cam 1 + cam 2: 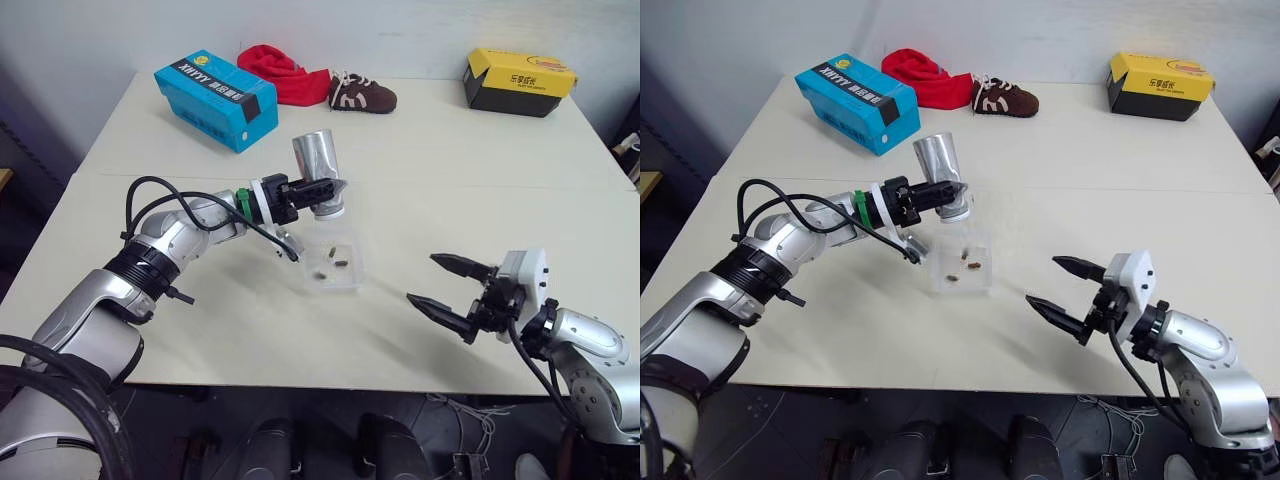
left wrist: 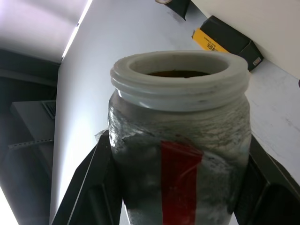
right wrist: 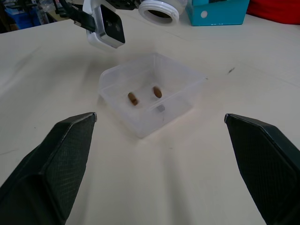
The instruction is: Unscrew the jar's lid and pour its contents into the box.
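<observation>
- Three brown pellets (image 3: 133,98) already lie in the clear box (image 3: 178,101), so we judge the pouring largely done.
- Our left gripper (image 1: 322,190) is clenched on the jar (image 1: 318,160), tipped mouth-down over the box (no lid on it).
- Our right gripper (image 1: 445,285) is spread wide, holding nothing, with the box ahead of its fingertips.
- Left: set the jar down.
</observation>
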`<state>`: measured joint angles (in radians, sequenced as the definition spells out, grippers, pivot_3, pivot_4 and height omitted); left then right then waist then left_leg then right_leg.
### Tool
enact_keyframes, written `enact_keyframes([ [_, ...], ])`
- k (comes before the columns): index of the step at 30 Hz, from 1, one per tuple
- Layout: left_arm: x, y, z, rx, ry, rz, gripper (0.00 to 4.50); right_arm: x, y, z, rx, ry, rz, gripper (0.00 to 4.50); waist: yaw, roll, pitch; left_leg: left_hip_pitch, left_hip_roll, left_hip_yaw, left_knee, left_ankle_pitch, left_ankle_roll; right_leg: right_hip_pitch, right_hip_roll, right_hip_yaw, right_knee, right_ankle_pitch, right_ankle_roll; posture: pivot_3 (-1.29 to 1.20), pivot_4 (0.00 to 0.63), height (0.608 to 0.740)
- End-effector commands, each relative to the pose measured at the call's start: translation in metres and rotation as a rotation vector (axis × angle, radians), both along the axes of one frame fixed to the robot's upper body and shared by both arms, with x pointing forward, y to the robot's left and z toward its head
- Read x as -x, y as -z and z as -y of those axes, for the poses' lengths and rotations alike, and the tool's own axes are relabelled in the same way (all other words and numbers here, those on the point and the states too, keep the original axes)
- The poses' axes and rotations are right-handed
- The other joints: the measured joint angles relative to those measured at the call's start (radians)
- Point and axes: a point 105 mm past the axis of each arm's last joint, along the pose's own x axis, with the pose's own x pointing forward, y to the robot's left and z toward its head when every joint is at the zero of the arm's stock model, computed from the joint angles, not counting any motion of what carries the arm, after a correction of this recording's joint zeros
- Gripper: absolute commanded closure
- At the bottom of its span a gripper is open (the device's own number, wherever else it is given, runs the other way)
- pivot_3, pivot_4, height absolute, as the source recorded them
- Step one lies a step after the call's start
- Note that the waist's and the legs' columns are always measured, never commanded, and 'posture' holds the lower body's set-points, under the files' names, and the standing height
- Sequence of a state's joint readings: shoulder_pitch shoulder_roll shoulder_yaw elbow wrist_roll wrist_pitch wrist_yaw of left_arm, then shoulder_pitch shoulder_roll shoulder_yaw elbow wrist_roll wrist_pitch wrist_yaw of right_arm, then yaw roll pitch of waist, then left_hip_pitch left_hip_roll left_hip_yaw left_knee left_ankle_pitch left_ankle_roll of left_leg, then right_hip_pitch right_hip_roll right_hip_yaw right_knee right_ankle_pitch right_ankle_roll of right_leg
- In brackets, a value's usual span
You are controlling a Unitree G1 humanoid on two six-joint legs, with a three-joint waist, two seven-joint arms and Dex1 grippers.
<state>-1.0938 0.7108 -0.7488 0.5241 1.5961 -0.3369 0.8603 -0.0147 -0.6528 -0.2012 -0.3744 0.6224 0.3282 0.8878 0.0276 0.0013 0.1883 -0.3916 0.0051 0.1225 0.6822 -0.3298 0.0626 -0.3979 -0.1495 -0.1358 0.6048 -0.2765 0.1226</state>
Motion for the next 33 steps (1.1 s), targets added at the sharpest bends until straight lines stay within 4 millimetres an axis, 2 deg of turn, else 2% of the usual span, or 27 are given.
enact_keyframes([
  [1, 0.007, -0.017, -0.003, 0.095, 0.025, -0.055, 2.12, 0.003, -0.009, -0.007, -0.02, -0.023, 0.036, 0.02, -0.001, 0.0, 0.0, 0.0, 0.0, 0.0, 0.0, 0.0, 0.0, 0.0, 0.0, 0.0, 0.0, 0.0, 0.0, 0.0, 0.15, 0.74],
  [3, 0.009, -0.019, -0.009, 0.159, 0.037, -0.185, 2.12, 0.003, -0.009, -0.008, -0.023, -0.026, 0.035, 0.02, -0.002, 0.0, 0.0, 0.0, 0.0, 0.0, 0.0, 0.0, 0.0, 0.0, 0.0, 0.0, 0.0, 0.0, 0.0, 0.0, 0.15, 0.74],
  [5, 0.011, -0.019, -0.019, 0.296, 0.047, -0.452, 2.12, 0.003, -0.009, -0.008, -0.031, -0.03, 0.034, 0.02, -0.004, 0.0, 0.0, 0.0, 0.0, 0.0, 0.001, 0.0, -0.001, 0.0, -0.001, 0.0, 0.0, 0.0, 0.0, 0.0, 0.15, 0.74],
  [8, 0.011, -0.015, -0.036, 0.617, 0.068, -0.964, 2.12, 0.004, -0.011, -0.009, -0.057, -0.051, 0.049, 0.02, -0.008, 0.001, -0.001, 0.001, 0.002, -0.001, 0.001, 0.001, -0.002, 0.0, -0.007, 0.002, 0.0, 0.0, 0.0, 0.0, 0.15, 0.74],
  [10, 0.004, -0.014, -0.06, 0.886, 0.036, -1.259, 2.12, 0.007, -0.017, -0.014, -0.073, -0.107, 0.101, 0.02, -0.016, 0.001, -0.001, 0.002, 0.002, -0.003, 0.002, 0.001, -0.003, 0.002, -0.008, 0.002, 0.002, -0.001, -0.001, 0.0, 0.15, 0.74],
  [12, 0.003, -0.014, -0.086, 1.116, 0.043, -1.47, 2.12, 0.01, -0.023, -0.016, -0.102, -0.149, 0.17, 0.02, -0.029, 0.001, 0.0, 0.002, 0.002, -0.004, 0.003, 0.002, -0.004, 0.002, -0.008, 0.002, 0.002, -0.001, -0.001, 0.0, 0.15, 0.74],
  [14, 0.006, -0.001, -0.111, 1.278, 0.001, -1.624, 2.12, 0.012, -0.025, -0.018, -0.123, -0.183, 0.213, 0.02, -0.03, 0.0, 0.0, 0.002, 0.003, -0.005, 0.004, 0.003, -0.006, 0.004, 0.0, 0.001, 0.002, -0.001, -0.001, 0.0, 0.15, 0.74],
  [16, 0.012, 0.009, -0.14, 1.471, -0.001, -1.694, 2.12, 0.014, -0.025, -0.02, -0.129, -0.211, 0.238, 0.02, -0.035, 0.001, 0.0, 0.003, 0.003, -0.004, 0.004, 0.004, -0.006, 0.005, 0.001, 0.001, 0.003, -0.001, -0.001, 0.0, 0.15, 0.74],
  [19, 0.029, 0.027, -0.197, 1.811, 0.063, -1.69, 2.12, 0.018, -0.031, -0.024, -0.168, -0.261, 0.318, 0.02, -0.04, 0.001, 0.0, 0.006, 0.003, -0.003, 0.003, 0.004, -0.005, 0.005, 0.002, 0.001, 0.005, -0.001, -0.001, 0.0, 0.15, 0.74],
  [23, 0.051, 0.05, -0.247, 2.036, 0.068, -1.553, 2.12, 0.018, -0.029, -0.03, -0.172, -0.292, 0.346, 0.02, -0.029, -0.001, 0.0, 0.007, 0.003, -0.003, 0.003, 0.003, -0.006, 0.005, 0.001, 0.003, 0.006, -0.001, -0.001, 0.0, 0.15, 0.74],
  [25, 0.057, 0.072, -0.257, 2.011, -0.052, -1.521, 2.12, 0.018, -0.026, -0.033, -0.165, -0.309, 0.343, 0.02, -0.02, -0.001, -0.001, 0.006, 0.002, -0.004, 0.003, 0.003, -0.005, 0.005, 0.001, 0.003, 0.006, -0.001, -0.001, 0.0, 0.15, 0.74],
  [27, 0.06, 0.082, -0.263, 2.01, -0.098, -1.489, 2.12, 0.018, -0.025, -0.034, -0.165, -0.316, 0.337, 0.02, -0.014, -0.001, -0.001, 0.006, 0.0, -0.004, 0.003, 0.003, -0.005, 0.005, 0.0, 0.003, 0.006, -0.001, -0.001, 0.0, 0.15, 0.74],
  [29, 0.059, 0.084, -0.27, 2.081, -0.042, -1.442, 2.12, 0.018, -0.026, -0.035, -0.175, -0.318, 0.339, 0.02, -0.007, -0.001, -0.001, 0.006, 0.0, -0.004, 0.003, 0.001, -0.008, 0.005, -0.001, 0.003, 0.006, 0.0, -0.001, 0.0, 0.15, 0.74],
  [33, 0.06, 0.096, -0.269, 2.134, 0.024, -1.432, 2.12, 0.016, -0.027, -0.037, -0.175, -0.316, 0.34, 0.02, -0.006, -0.002, -0.002, 0.006, 0.0, -0.004, 0.003, -0.001, -0.011, 0.004, -0.002, 0.004, 0.006, 0.0, -0.002, 0.0, 0.15, 0.74],
])
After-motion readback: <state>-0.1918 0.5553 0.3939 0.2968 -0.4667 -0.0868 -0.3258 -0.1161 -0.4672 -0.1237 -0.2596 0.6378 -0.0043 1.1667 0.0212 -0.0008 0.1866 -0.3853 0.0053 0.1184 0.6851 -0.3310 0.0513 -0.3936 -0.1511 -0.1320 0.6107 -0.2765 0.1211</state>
